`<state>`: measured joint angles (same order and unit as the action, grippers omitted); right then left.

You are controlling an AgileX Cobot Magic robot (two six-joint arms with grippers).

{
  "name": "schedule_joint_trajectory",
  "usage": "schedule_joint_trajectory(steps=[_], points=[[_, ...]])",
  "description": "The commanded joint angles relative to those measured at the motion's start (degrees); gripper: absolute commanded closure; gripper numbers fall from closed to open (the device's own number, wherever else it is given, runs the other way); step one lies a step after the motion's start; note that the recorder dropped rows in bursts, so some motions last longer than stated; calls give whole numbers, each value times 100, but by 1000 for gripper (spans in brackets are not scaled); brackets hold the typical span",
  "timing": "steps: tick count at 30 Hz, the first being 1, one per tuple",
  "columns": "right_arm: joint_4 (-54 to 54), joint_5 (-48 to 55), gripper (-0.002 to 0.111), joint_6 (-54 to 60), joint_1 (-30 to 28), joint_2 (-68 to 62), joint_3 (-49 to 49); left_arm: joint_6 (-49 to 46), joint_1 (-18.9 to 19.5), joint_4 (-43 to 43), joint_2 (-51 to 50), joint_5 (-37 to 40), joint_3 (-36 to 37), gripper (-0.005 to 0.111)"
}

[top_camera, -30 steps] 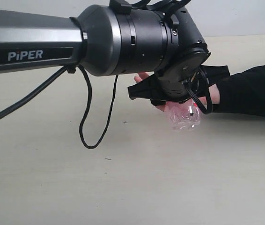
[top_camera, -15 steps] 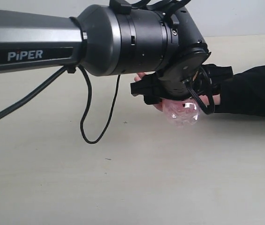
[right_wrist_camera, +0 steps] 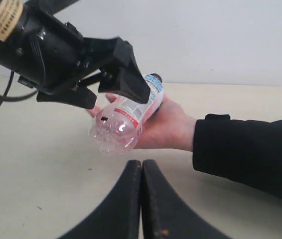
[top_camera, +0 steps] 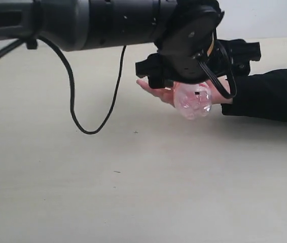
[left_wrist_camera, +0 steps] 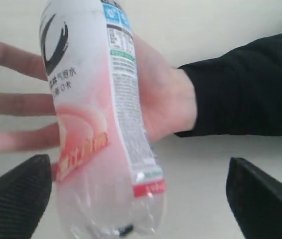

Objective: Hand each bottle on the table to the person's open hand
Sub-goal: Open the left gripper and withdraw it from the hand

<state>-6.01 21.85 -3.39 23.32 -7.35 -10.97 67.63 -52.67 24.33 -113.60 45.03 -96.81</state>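
A clear bottle (top_camera: 192,104) with a pink-and-white label lies on its side in the person's open hand (top_camera: 153,90), its clear base pointing out past the palm. My left gripper (top_camera: 196,71) hovers just above it, open wide, and neither finger touches it. In the left wrist view the bottle (left_wrist_camera: 96,124) lies across the palm (left_wrist_camera: 166,99), with the gripper (left_wrist_camera: 141,199) fingers far apart on either side. From the right wrist view I see the bottle (right_wrist_camera: 126,122), the hand (right_wrist_camera: 168,127) and the left gripper (right_wrist_camera: 106,89) over them. My right gripper (right_wrist_camera: 142,164) is shut and empty.
The person's black sleeve (top_camera: 270,96) reaches in from the right over the pale table (top_camera: 133,192). A black cable (top_camera: 82,116) droops in a loop from the left arm toward the tabletop.
The left gripper's jaws have spread wide and let go of the bottle, then the arm has risen. The bottle now rests in the hand, which sits a little higher.
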Motion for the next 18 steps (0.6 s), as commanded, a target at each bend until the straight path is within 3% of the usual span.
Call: schedule_joint_trajectory(steps=[1, 4, 6, 8, 9, 15, 18], points=[[1, -31, 108, 42, 0, 5, 14, -376, 19, 27, 418, 72, 23, 16], [1, -31, 108, 42, 0, 5, 14, -736, 19, 27, 697, 72, 23, 24], [1, -31, 108, 42, 0, 5, 14, -987, 19, 38, 896, 62, 23, 41], [1, -31, 108, 42, 0, 5, 14, -1226, 19, 38, 1084, 75, 23, 73], [1, -31, 108, 42, 0, 5, 14, -1384, 8, 62, 1239, 125, 23, 106], [1, -31, 108, 42, 0, 5, 14, -2422, -260, 219, 1796, 520, 70, 107], [1, -31, 108, 42, 0, 5, 14, -1957, -796, 1239, 2627, -33, 765, 107]])
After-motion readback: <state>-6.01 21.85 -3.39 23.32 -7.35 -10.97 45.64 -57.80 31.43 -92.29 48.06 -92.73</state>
